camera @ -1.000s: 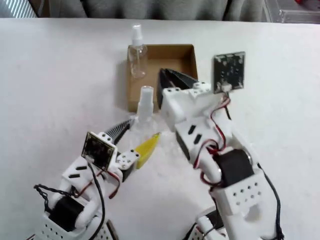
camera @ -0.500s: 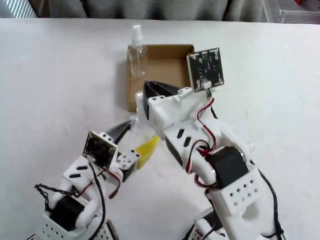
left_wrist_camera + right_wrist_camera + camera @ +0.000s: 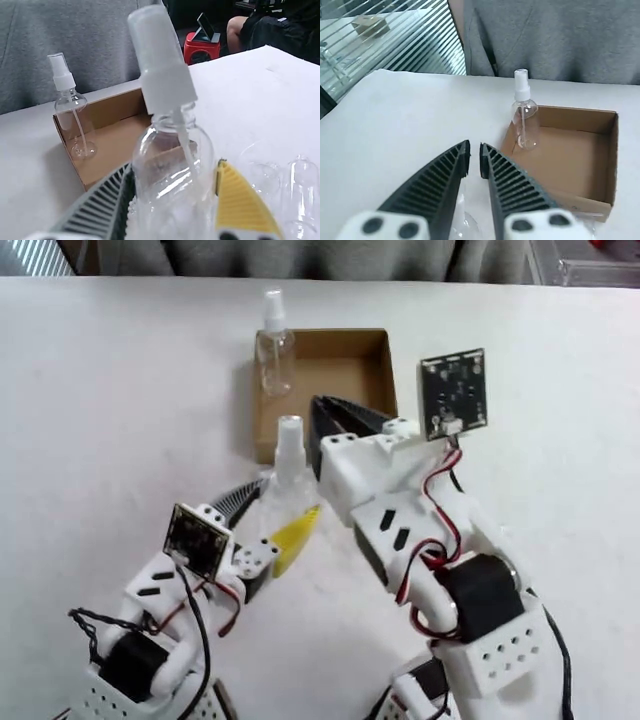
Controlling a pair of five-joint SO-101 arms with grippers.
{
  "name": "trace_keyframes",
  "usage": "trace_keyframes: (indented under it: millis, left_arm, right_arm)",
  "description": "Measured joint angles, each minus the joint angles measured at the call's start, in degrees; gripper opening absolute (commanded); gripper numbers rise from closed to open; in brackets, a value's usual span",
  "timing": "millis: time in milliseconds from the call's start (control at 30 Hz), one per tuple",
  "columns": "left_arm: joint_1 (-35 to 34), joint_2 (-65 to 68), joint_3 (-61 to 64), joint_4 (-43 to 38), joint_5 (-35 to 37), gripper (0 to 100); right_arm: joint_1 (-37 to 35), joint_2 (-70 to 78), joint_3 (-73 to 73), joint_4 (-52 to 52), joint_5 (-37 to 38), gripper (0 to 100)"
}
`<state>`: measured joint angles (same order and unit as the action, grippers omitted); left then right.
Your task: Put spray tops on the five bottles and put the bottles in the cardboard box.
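A clear bottle (image 3: 283, 485) with a white spray top (image 3: 290, 432) stands upright just in front of the cardboard box (image 3: 338, 370). My left gripper (image 3: 288, 496) is shut on this bottle (image 3: 170, 170), its grey and yellow fingers on either side of the body, with the spray top (image 3: 160, 55) sitting on the neck. A second capped bottle (image 3: 273, 352) stands in the box's far left corner (image 3: 523, 122). My right gripper (image 3: 320, 410) hangs over the box's front edge, right of the held bottle. In its own view the right gripper (image 3: 474, 146) is shut, with nothing between its fingers.
Uncapped clear bottles (image 3: 300, 192) lie on the table beside the held one, and another clear bottle (image 3: 465, 227) shows below my right gripper. The box floor (image 3: 570, 155) is bare apart from the one bottle. White table stretches left and right of the box.
My right gripper swung left over the held bottle's top, then came back right, so the spray top shows again. The left arm and its bottle stayed put.
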<state>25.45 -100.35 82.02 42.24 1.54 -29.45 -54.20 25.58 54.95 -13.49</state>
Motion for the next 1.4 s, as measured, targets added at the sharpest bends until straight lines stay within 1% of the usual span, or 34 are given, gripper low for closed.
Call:
trace_keyframes:
  millis: [167,267,400,467,533,633,767,867,1000,1133,1200,1300,1400]
  left_arm:
    - [-2.2,0.0,0.0,-3.3,0.4,16]
    - [-4.2,0.0,0.0,-4.7,3.2,16]
    - [-5.5,0.1,-0.2,-4.7,5.1,16]
    - [-6.4,3.8,-2.5,-4.9,5.3,16]
    - [-8.3,11.4,-5.9,-5.9,5.5,16]
    - [-11.5,22.1,-9.8,-9.8,6.0,16]
    - [-16.1,34.4,-12.8,-17.1,11.6,16]
    - [-18.2,39.6,-13.1,-21.4,14.5,16]
    - [-18.5,41.0,-13.1,-23.5,15.6,15]
    - [-18.5,41.3,-13.1,-24.0,15.6,5]
    - [-18.5,41.3,-13.1,-25.2,15.6,2]
    - [-18.8,41.3,-13.1,-27.0,15.6,3]
    - [-18.8,41.3,-13.1,-27.3,15.6,3]
  right_arm:
    - [2.9,-1.1,2.1,5.6,0.2,1.5]
    - [2.8,-1.1,7.1,5.7,0.4,1.5]
    - [3.4,-1.2,11.9,5.7,4.0,1.5]
    - [3.3,-1.2,13.6,5.7,4.8,1.5]
    - [3.2,-1.2,15.1,5.7,5.2,1.5]
    - [3.3,-1.2,17.6,5.7,5.7,1.5]
    - [3.2,-1.2,21.0,5.7,7.1,1.5]
    - [0.9,-1.2,23.3,5.7,8.5,1.5]
    - [-4.7,-1.2,25.1,5.1,8.7,1.5]
    - [-12.0,-1.2,26.4,1.8,8.7,1.5]
    - [-15.3,-1.2,27.0,-0.2,8.7,1.5]
    - [-17.6,-1.2,27.9,-4.7,8.7,1.5]
    - [-17.8,-1.2,30.0,-10.1,7.2,1.5]
